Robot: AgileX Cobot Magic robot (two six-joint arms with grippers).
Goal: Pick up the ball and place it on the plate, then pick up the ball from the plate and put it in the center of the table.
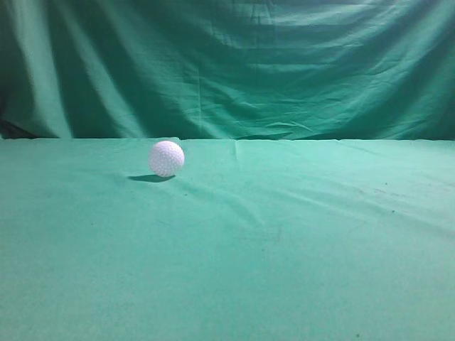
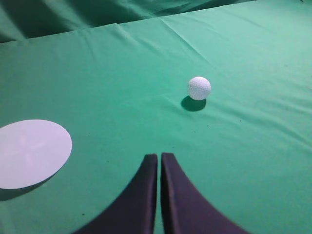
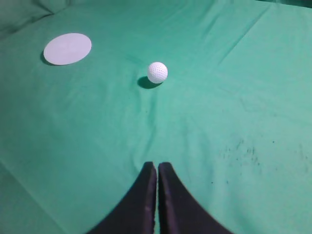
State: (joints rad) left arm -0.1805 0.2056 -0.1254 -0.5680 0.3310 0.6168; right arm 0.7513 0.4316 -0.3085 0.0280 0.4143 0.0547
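The small white dimpled ball (image 1: 166, 158) rests on the green cloth table (image 1: 284, 241), left of the middle in the exterior view. It also shows in the left wrist view (image 2: 199, 88) and the right wrist view (image 3: 157, 72). The flat white round plate (image 2: 29, 152) lies on the cloth at the left of the left wrist view and at the far left of the right wrist view (image 3: 67, 48); the exterior view does not show it. My left gripper (image 2: 159, 156) is shut and empty, well short of the ball. My right gripper (image 3: 157, 165) is shut and empty, also well short of it.
A draped green cloth backdrop (image 1: 227, 64) hangs behind the table's far edge. Dark specks mark the cloth (image 3: 243, 151) at the right of the right wrist view. Neither arm shows in the exterior view.
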